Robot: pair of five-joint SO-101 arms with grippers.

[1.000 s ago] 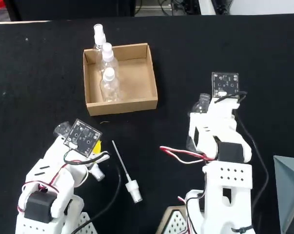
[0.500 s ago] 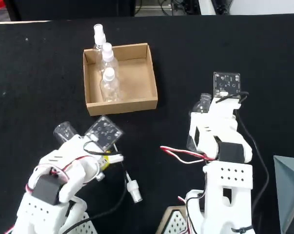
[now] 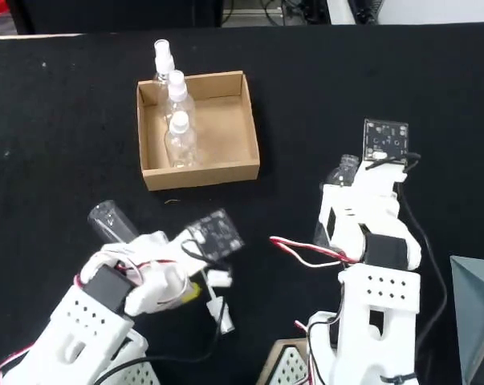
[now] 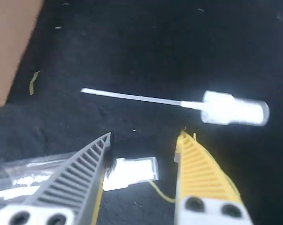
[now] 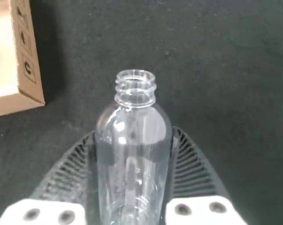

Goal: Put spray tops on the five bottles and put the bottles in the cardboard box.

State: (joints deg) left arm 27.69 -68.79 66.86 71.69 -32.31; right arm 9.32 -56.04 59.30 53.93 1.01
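My left gripper (image 4: 145, 137) is open just above the black mat, its grey and yellow fingers (image 4: 194, 161) short of a loose white spray top (image 4: 233, 108) whose thin tube lies flat. In the high view that spray top (image 3: 220, 313) pokes out beside the left gripper (image 3: 205, 293). A clear bottle (image 3: 109, 218) with a spray top on it lies by the left arm. My right gripper (image 5: 134, 140) is shut on an upright clear bottle (image 5: 134, 122) with no top; the high view shows this bottle (image 3: 342, 172). The cardboard box (image 3: 246, 120) holds capped bottles (image 3: 180, 132) along its left side.
A third capped bottle (image 3: 161, 58) stands at the box's far-left corner; I cannot tell if it is inside. The lying bottle's white spray top shows between the left fingers. A grey object (image 3: 476, 313) sits at the right edge.
The left arm has swung right and down over the loose spray top, uncovering more of the lying bottle. The right arm has shifted slightly right with its bottle.
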